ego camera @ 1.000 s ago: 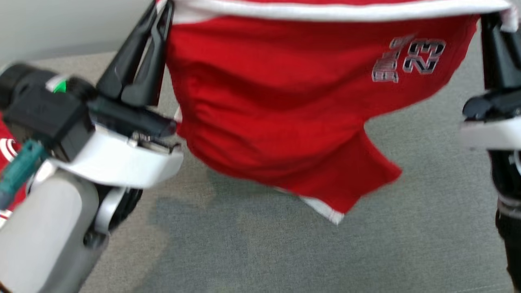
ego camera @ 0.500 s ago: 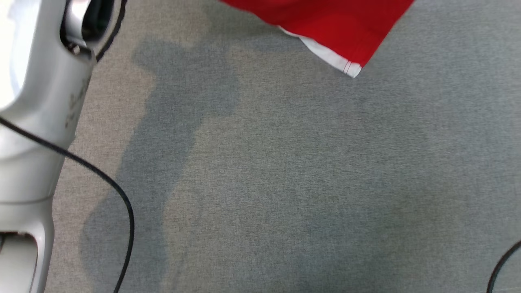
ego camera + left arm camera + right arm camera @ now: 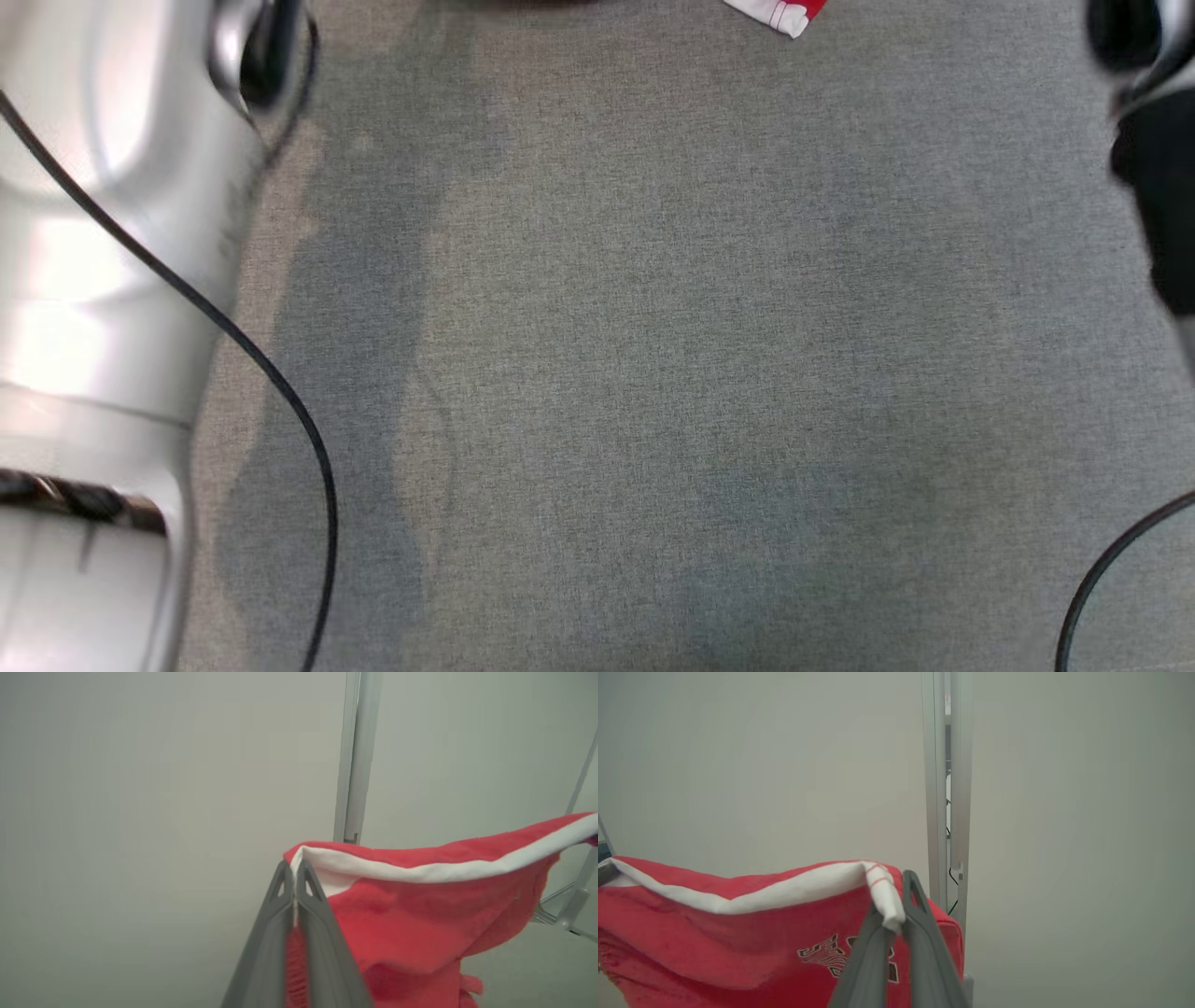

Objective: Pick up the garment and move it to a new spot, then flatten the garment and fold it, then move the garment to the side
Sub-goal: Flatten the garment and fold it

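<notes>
The left gripper (image 3: 294, 877) has its two fingers pressed together, pinching the white-banded edge of the one garment (image 3: 420, 914) at lower centre frame. The right gripper (image 3: 896, 907) has two fingers pinching its other white corner. The garment is red with white trim and printed lettering, and hangs stretched between both. Two black cables (image 3: 280, 392) cross the grey surface (image 3: 653, 373).

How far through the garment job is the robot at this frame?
Done: the garment is picked up over the grey surface. In hand: the left end effector and right end effector are each shut on its white-trimmed edge, hanging it spread between them. Left: setting it down elsewhere, flattening, folding, moving it aside.
</notes>
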